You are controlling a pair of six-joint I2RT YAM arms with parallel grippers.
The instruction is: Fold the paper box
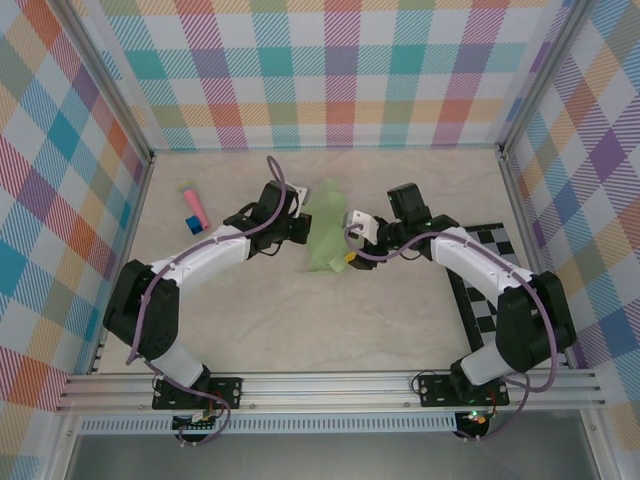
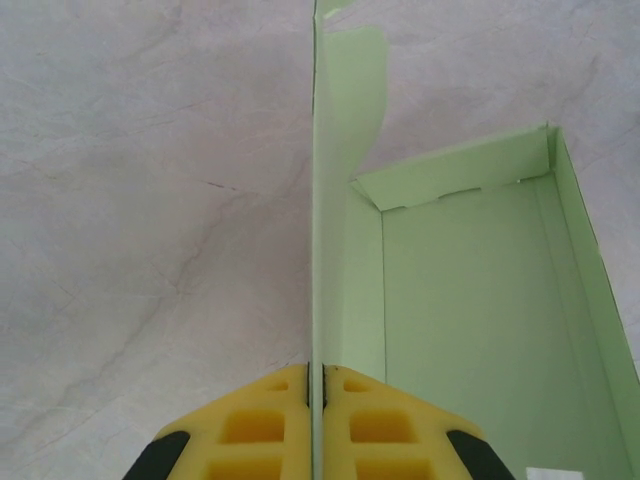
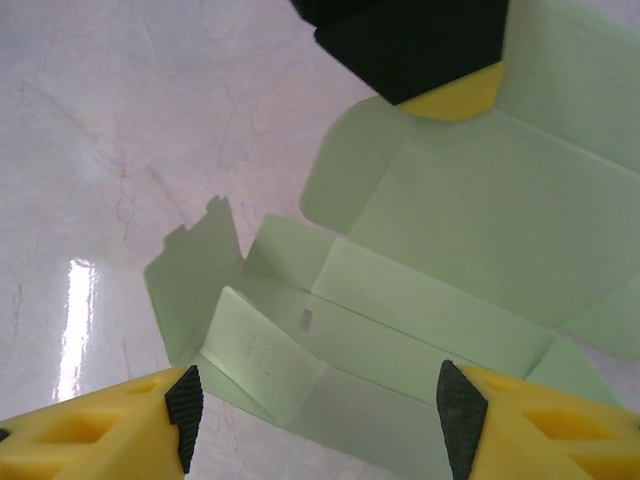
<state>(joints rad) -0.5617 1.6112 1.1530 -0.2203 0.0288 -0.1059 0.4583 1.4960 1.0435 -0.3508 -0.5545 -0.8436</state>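
Mid-fold at the centre of the table (image 1: pixel 300 330): left gripper (image 2: pixel 316 372) clamps the paper box (image 1: pixel 325 238) by one upright wall. Right gripper (image 3: pixel 315 410), at the box's three o'clock, gapes wide (nothing in it). Next, I'd say, catch the loose flap (image 3: pixel 262 352) and tuck.

The paper box (image 1: pixel 325 240) is showing pale green. The walls (image 1: pixel 340 70) are wearing rainbow checks. The board (image 1: pixel 478 305) is showing black-and-white squares, the stick (image 1: pixel 192 210) pink and blue.
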